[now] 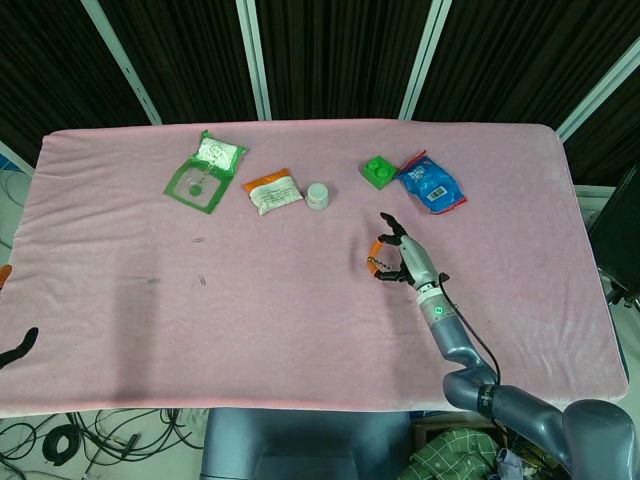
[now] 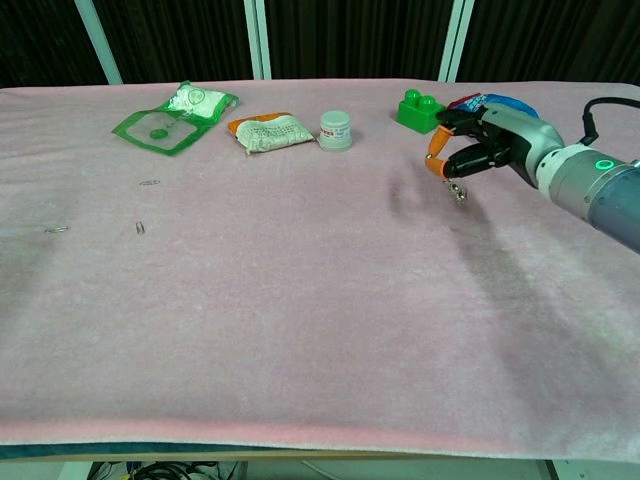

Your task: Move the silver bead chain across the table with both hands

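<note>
Pink table [image 1: 300, 300]: right hand [image 2: 478, 148] pinches dangling silver bead chain [image 2: 456, 190].

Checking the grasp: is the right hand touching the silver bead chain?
Touching. In the chest view the right hand pinches the silver bead chain, which dangles from its fingertips.

table: I'm seeing pink cloth [image 2: 300, 330] covering it
lying along far side: green packet [image 2: 172, 117], orange-white pouch [image 2: 268, 131], white jar [image 2: 335, 131], green brick [image 2: 421, 110], blue bag [image 1: 431, 183]

pink-covered table [image 1: 120, 330] w/ black curtains [image 1: 340, 50] behind, cables [image 1: 60, 440] on floor.
</note>
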### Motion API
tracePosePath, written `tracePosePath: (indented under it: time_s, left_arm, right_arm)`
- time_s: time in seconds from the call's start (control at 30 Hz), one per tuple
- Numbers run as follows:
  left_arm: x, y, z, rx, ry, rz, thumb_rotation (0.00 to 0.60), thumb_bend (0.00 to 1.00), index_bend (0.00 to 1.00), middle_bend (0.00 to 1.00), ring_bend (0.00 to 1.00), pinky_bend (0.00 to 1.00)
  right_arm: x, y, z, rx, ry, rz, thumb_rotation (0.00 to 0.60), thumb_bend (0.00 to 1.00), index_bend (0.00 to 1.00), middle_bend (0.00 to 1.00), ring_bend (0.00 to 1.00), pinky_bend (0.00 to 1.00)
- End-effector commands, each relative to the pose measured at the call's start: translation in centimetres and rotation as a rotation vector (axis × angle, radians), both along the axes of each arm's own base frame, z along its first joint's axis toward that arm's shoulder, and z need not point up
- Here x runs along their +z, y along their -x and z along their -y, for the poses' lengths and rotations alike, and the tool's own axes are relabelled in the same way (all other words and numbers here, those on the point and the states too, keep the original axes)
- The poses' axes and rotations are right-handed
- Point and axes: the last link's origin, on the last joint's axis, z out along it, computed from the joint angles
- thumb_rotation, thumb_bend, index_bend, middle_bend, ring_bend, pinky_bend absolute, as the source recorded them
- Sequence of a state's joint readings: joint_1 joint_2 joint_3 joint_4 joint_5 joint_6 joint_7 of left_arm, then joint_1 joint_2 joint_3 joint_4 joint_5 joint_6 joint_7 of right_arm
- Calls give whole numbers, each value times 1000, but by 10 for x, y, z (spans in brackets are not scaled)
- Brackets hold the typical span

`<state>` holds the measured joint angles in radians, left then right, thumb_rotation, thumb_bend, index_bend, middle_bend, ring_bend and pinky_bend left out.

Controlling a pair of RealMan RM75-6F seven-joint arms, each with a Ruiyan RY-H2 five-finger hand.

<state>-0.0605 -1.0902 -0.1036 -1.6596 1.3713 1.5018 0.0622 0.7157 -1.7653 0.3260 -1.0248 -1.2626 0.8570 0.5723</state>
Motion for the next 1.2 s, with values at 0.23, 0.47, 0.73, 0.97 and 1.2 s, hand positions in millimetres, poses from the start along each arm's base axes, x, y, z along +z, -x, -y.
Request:
tracePosePath:
  time_s: [0.23,0.47,0.73,0.97,1.2]
  left_arm:
    - [2,-1,1,-14,2,15,600,264,54,18,0,0]
    - [4,-2,3,-28,7,28,600,264,54,18,0,0]
    - [8,-2,5,-40,3,48,600,264,54,18,0,0]
    - [8,-1,5,-39,9,58,600,264,54,18,0,0]
    - [9,-1,5,-40,11,62,600,264,54,17,0,0]
  right_arm:
    - [-11,-40,-20,149,-32,-264,600,404,678,0,38,174]
    - [-40,-75,-24,167,-59,-393,600,404,680,0,39,174]
    - [-68,-114,-23,126,-80,-473,600,404,688,0,39,174]
    - [-77,-136,-19,110,-85,-487,600,404,693,0,39,174]
    - [-86,-152,-18,109,-88,-484,600,405,699,0,39,174]
